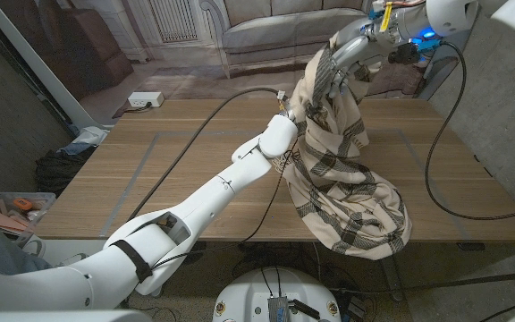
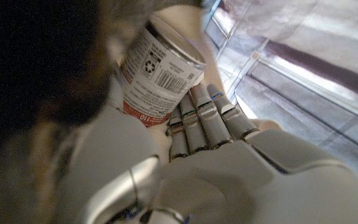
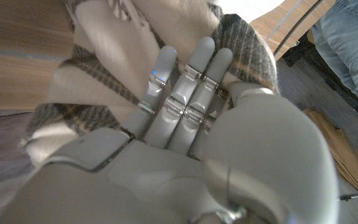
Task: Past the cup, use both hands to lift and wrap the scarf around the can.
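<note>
Overhead, the head view shows the scarf [image 1: 342,170], beige with dark plaid lines, raised above the wooden surface [image 1: 150,170]. Its upper end is gathered at the right robot hand [image 1: 351,55], held high near the far edge; its lower folds drape down to the near edge of the surface. The left arm reaches across from the near left corner, and the left robot hand [image 1: 289,121] is buried in the cloth at mid-height.

Next, the left wrist view shows the left robot hand [image 2: 197,124] with its fingers [image 2: 201,115] side by side against the can [image 2: 160,65], a white-labelled tin with a barcode. Blurred scarf fabric lies beside the can. A closed grip on the can cannot be confirmed.

Finally, the right wrist view shows the right robot hand [image 3: 185,118] with fingers [image 3: 191,81] closed on the scarf [image 3: 92,87], which bunches around them.
</note>
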`<state>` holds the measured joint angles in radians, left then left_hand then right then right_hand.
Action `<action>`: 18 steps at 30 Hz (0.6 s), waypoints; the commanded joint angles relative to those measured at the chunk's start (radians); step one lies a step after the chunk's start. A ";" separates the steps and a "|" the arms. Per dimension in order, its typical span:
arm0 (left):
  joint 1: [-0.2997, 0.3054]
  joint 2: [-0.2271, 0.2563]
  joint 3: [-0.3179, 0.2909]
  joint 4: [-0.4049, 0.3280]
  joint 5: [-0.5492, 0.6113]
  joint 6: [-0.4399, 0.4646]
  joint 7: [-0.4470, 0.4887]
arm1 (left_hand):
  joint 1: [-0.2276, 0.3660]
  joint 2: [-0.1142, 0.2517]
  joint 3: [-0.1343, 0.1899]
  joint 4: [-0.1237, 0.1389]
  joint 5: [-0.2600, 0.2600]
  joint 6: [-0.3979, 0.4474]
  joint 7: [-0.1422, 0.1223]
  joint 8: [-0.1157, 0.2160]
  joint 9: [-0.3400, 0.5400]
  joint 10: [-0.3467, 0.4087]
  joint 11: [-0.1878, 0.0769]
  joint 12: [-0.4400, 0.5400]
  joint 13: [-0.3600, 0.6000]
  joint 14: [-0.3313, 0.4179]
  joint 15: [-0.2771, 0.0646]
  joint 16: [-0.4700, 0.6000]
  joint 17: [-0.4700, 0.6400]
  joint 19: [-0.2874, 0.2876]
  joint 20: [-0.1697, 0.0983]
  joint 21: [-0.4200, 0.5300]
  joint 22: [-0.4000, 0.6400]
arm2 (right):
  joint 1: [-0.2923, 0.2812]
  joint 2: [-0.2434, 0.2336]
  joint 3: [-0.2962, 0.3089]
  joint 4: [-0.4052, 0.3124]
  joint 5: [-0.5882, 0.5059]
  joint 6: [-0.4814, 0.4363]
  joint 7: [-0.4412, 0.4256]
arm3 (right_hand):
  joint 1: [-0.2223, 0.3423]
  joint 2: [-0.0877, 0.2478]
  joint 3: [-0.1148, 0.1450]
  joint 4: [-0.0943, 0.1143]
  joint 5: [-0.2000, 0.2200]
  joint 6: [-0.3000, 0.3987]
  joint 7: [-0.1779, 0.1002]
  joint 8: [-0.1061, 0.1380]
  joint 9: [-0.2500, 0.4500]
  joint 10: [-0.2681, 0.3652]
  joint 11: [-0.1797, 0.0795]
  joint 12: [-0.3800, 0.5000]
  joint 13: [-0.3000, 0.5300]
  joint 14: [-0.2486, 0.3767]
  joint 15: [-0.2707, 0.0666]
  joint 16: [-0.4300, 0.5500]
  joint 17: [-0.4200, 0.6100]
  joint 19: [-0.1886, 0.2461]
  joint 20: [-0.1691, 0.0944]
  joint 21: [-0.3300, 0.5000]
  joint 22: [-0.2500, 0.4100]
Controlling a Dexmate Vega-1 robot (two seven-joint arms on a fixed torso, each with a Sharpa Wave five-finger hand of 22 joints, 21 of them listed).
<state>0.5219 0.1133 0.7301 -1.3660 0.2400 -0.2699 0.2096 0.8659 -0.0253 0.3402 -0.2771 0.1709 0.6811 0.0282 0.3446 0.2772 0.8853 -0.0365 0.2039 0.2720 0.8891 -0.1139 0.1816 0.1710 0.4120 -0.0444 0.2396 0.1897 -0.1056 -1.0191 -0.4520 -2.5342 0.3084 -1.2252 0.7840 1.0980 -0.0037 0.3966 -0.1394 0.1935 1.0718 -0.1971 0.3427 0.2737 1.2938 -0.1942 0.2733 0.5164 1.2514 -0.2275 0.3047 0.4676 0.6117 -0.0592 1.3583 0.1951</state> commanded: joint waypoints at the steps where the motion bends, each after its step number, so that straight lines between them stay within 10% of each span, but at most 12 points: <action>1: 0.006 0.003 0.026 0.007 -0.015 0.018 -0.066 | 0.077 0.145 0.217 0.208 0.005 0.310 -0.068 0.005 0.002 0.137 -0.139 0.005 0.004 0.001 -0.072 0.005 0.004 -0.004 -0.012 -0.004 0.001 | 0.106 0.080 -0.067 0.030 0.021 -0.063 -0.219 | 0.016 0.003 -0.009 -0.001 0.005 0.021 -0.009 -0.010 0.001 0.014 -0.001 -0.009 -0.001 0.034 -0.002 0.011 0.018 0.010 -0.154 0.031 -0.001; 18: 0.010 0.030 0.054 -0.046 -0.009 0.004 -0.129 | 0.074 0.144 0.221 0.208 0.006 0.310 -0.070 0.009 0.003 0.141 -0.140 0.005 0.003 0.000 -0.071 0.006 0.004 -0.008 -0.010 -0.006 0.001 | 0.326 0.129 -0.467 0.190 -0.150 -0.145 -0.355 | 0.071 0.013 -0.061 -0.006 0.006 0.039 -0.005 -0.038 -0.009 0.020 0.005 -0.058 -0.050 0.134 -0.005 0.115 0.154 0.078 -0.156 0.192 0.009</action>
<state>0.5321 0.1278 0.7665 -1.3788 0.2254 -0.2575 0.1209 0.8659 -0.0254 0.3443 -0.2813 0.1695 0.6811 0.0282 0.3484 0.2769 0.8853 -0.0365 0.2037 0.2714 0.8875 -0.1121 0.1815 0.1710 0.4084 -0.0408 0.2396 0.1894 0.0892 -0.9287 -0.6554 -2.4361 0.2713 -1.3226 0.5211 1.1439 0.0047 0.3489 -0.1431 0.1934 1.0956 -0.2051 0.3136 0.2644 1.3178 -0.1904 0.2222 0.4751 1.3638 -0.2302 0.3802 0.5825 0.6627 -0.0625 1.5217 0.1970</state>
